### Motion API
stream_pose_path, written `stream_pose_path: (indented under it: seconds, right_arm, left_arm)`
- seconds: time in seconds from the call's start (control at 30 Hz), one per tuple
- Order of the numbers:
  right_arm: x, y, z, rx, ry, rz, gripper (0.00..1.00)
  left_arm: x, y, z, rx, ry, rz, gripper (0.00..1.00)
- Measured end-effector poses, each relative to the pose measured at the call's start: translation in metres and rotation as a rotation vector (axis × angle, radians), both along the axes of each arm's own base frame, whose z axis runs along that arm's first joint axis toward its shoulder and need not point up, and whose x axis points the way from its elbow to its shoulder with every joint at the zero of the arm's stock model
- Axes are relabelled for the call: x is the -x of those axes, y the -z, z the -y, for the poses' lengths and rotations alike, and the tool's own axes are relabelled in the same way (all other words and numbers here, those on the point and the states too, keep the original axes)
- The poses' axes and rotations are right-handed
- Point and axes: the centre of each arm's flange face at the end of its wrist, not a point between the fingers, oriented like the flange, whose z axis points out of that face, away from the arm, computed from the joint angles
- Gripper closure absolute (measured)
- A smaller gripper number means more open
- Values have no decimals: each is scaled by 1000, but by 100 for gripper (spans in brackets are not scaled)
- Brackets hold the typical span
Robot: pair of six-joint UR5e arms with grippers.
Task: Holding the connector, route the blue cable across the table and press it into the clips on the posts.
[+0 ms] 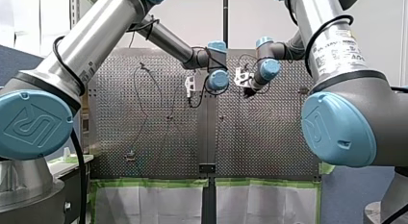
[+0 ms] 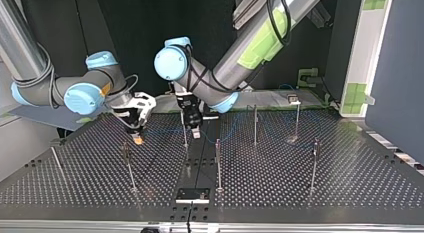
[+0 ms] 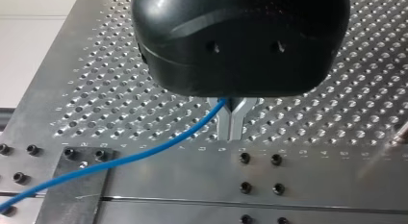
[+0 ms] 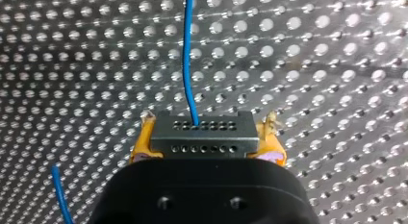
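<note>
My right gripper clamps the dark perforated connector block, left of centre in the top view. My left gripper pinches the thin blue cable; I'd hold it taut, lowering onto the slim metal post.

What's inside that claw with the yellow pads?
A dark connector with two rows of small holes sits clamped between the yellow pads of my right gripper. A blue cable leaves one hole. Its rear is hidden behind the gripper's black body.

Upright posts stud table mid, w/ gaps btwn.
</note>
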Motion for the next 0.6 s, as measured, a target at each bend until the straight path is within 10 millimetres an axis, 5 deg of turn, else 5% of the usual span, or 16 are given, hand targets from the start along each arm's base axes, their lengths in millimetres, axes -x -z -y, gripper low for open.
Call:
stream_pose_path:
  seconds: [0.6]
  right_arm:
    - [7,49,-27,-62,-9,-36,100]
  left_arm:
    - [17,57,-12,19,28,3,100]
